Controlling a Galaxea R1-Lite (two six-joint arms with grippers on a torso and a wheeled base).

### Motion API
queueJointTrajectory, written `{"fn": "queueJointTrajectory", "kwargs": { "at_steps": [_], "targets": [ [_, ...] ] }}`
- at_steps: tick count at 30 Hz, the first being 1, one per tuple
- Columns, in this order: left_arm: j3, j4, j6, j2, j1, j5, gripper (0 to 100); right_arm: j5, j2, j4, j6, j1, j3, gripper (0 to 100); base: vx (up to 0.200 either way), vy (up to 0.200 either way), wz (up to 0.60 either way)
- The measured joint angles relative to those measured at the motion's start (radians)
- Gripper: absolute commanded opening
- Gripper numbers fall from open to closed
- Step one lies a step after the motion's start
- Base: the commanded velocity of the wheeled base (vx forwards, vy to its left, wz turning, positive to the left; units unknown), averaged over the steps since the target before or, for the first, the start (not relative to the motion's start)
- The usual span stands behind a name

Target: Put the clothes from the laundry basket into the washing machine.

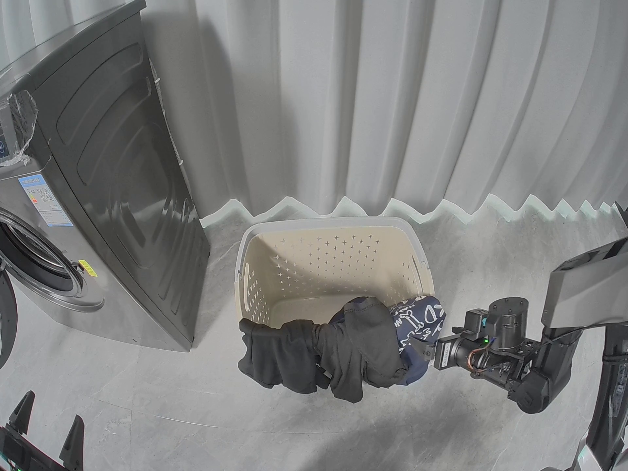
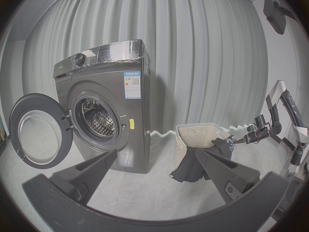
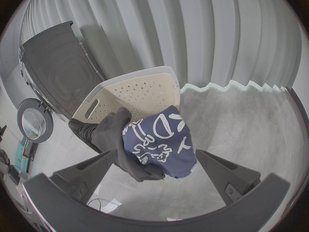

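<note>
From the head view, one laundry basket (image 1: pixel 330 225) stands on the floor (image 1: pixel 497 263) beside one washing machine (image 1: pixel 111 184). Dark clothes (image 1: pixel 327 354) and one navy patterned cloth (image 1: pixel 418 318) hang over its near rim, with the right gripper (image 1: pixel 428 351) right against the cloth. The left gripper (image 1: pixel 47 426) sits low, jaws spread.

From the left wrist, the machine's one door (image 2: pixel 38 131) stands open.

From the right wrist, the jaws are spread wide either side of the navy cloth, pinching nothing.

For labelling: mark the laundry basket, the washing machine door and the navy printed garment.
laundry basket (image 1: pixel 327 256), head view, perforated inner back wall.
washing machine door (image 2: pixel 38 132), left wrist view, glass of the open door.
navy printed garment (image 3: pixel 167 139), right wrist view, its printed middle.
</note>
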Motion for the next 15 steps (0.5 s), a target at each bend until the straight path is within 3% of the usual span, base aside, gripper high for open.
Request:
{"fn": "queueJointTrajectory", "kwargs": {
  "at_steps": [7,8,15],
  "targets": [
    [0.0,0.0,-0.001,0.0,0.0,0.0,100,-0.01,0.093,0.019,0.001,-0.006,-0.139,100,0.0,0.0,0.0],
    [0.0,0.0,-0.001,0.0,0.0,0.0,100,-0.011,0.104,0.022,0.002,-0.009,-0.158,0,0.0,0.0,0.0],
    [0.0,0.0,-0.002,0.0,0.0,0.001,100,-0.044,0.146,-0.002,0.007,-0.017,-0.196,0,0.0,0.0,0.0]
  ]
}}
